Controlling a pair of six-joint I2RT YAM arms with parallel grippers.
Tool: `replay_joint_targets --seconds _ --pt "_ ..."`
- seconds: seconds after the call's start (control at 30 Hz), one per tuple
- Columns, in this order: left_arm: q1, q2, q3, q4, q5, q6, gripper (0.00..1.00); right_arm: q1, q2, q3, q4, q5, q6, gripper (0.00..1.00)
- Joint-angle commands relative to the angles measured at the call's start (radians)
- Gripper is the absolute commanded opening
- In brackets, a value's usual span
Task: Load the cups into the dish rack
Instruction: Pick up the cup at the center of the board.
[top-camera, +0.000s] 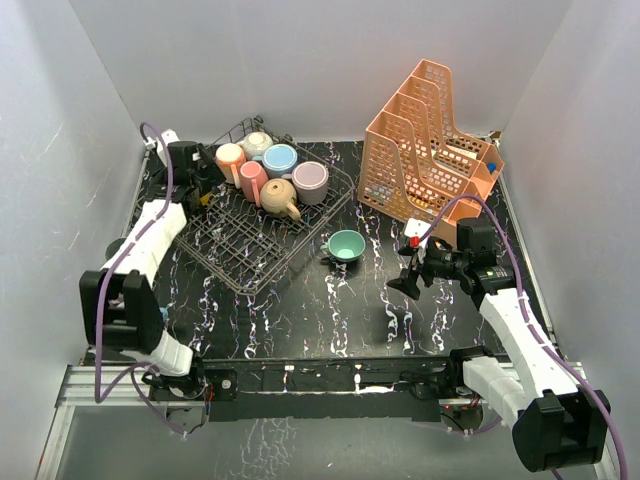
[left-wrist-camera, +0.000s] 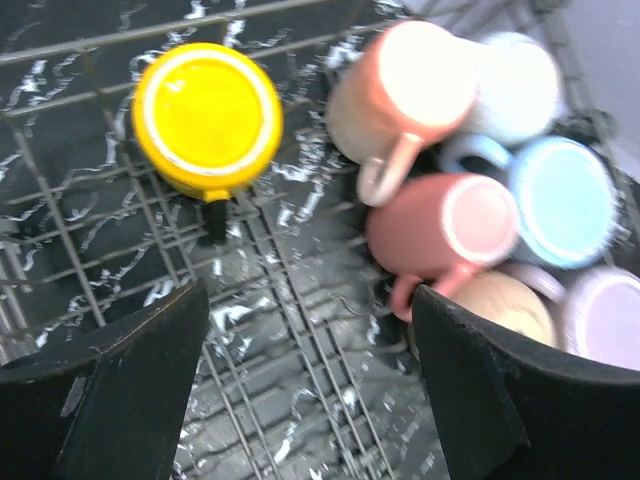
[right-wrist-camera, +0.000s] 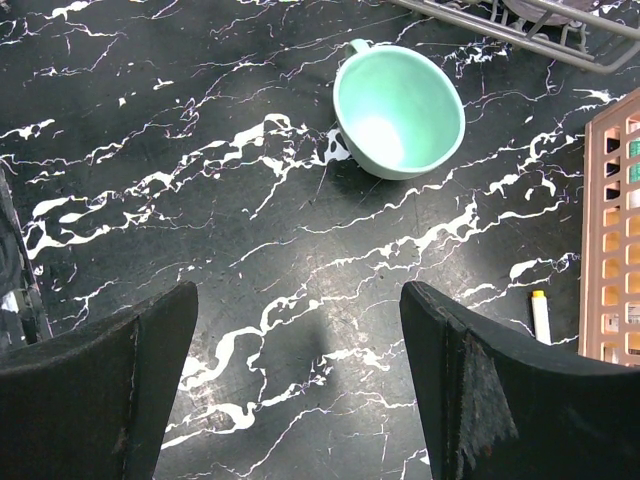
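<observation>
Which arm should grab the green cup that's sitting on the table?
The right. The right arm's fingers are open, empty and near the green cup. The left arm's fingers are open over the dish rack, farther from it.

Black table, white-veined, carrying three large things and one small one.

The table (top-camera: 330, 320) is a dark marbled slab. The grey wire dish rack (top-camera: 250, 262) sits on its rear left part, turned at an angle to the edges. A teal cup (top-camera: 346, 245) sits alone on the bare surface just off the rack's right corner, with its handle toward the rack. The orange perforated organizer (top-camera: 425, 150) stands at the rear right. A small white stick with a yellow tip (right-wrist-camera: 540, 316) lies beside the organizer's base.
</observation>
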Motion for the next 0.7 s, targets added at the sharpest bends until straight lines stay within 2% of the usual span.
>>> replay_joint_targets --seconds 0.0,0.17,0.3,0.5,0.67 --pt "0.002 -0.159 -0.085 0.05 0.285 0.027 0.82 -0.005 -0.006 -0.011 0.051 -0.027 -0.012 0.84" --pt "0.001 -0.344 -0.25 0.166 0.586 -0.011 0.89 -0.006 0.003 -0.016 0.052 -0.035 -0.021 0.84" --pt "0.002 -0.46 -0.342 0.223 0.728 -0.102 0.91 -0.009 0.014 -0.017 0.051 -0.038 -0.029 0.84" --pt "0.001 -0.561 -0.428 0.203 0.886 -0.22 0.89 -0.025 0.035 -0.022 0.052 -0.042 -0.037 0.84" --pt "-0.006 -0.653 -0.441 0.034 0.888 -0.195 0.88 -0.041 0.056 -0.026 0.053 -0.051 -0.043 0.84"
